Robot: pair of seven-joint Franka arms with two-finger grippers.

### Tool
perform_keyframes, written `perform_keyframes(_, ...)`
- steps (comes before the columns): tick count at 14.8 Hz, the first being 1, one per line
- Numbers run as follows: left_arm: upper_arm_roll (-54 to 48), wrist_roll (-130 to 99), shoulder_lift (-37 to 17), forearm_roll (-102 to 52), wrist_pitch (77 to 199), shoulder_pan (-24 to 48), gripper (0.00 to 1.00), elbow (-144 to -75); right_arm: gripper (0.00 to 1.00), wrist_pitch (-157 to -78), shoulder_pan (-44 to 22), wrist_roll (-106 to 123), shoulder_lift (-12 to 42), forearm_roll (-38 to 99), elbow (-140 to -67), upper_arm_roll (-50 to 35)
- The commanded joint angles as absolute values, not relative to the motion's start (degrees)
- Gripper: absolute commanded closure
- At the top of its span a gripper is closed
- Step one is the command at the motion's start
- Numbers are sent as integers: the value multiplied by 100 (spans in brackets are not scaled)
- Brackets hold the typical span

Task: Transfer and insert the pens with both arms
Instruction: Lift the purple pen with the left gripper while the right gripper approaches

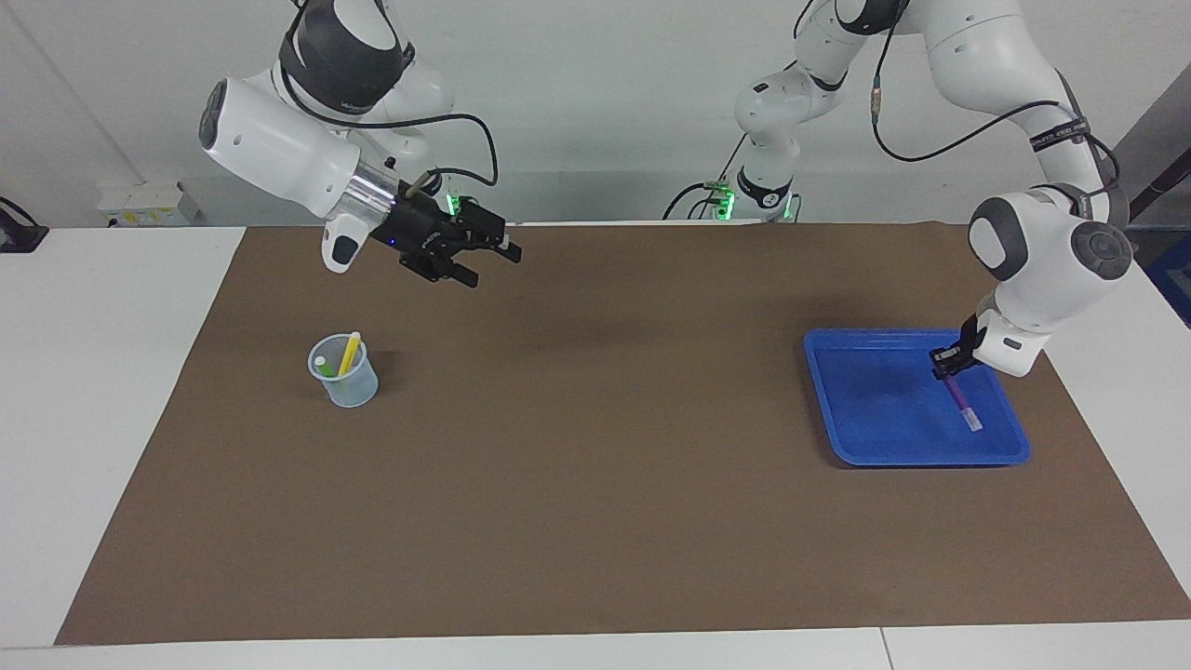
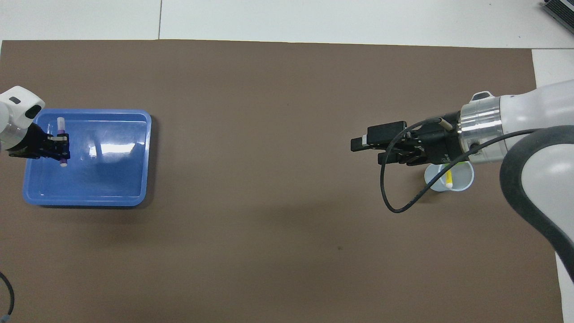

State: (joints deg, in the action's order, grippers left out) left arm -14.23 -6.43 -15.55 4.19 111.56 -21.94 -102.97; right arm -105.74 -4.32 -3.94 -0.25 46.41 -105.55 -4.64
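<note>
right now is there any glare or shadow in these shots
Overhead view: a white glare patch on the blue tray floor beside the purple pen; soft arm shadows on the brown mat. Facing view: no glare on the tray, a faint shadow by the cup.

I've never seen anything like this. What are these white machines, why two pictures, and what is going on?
They are two robot arms, each ending in a black pincer. One picture looks at them from across the table; the other looks down from above their end. On the brown mat stand a clear cup holding a yellow pen and a green pen, and a blue tray. The left pincer is shut on a purple pen over the tray. The right pincer hangs open and empty above the mat, near the cup.
</note>
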Motion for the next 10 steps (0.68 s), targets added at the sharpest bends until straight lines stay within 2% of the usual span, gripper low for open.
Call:
perform_keyframes(1, -1415, -1613, -1153, -174, 10645, -1908, 100, -10231, 1, -10652, -536, -413, -79, 4825, -10652, -492)
perform_keyframes(6, -1415, -4362, -800, -1369, 10380, -1170, 100, -10230, 3, -10670, -764, -431, -79, 4913, -10652, -492)
perform_keyframes(10, -1415, -6543, -712, -1863, 10704, -721, 100, -10230, 3, -11117, -1010, -571, -97, 5088, -10714, -492)
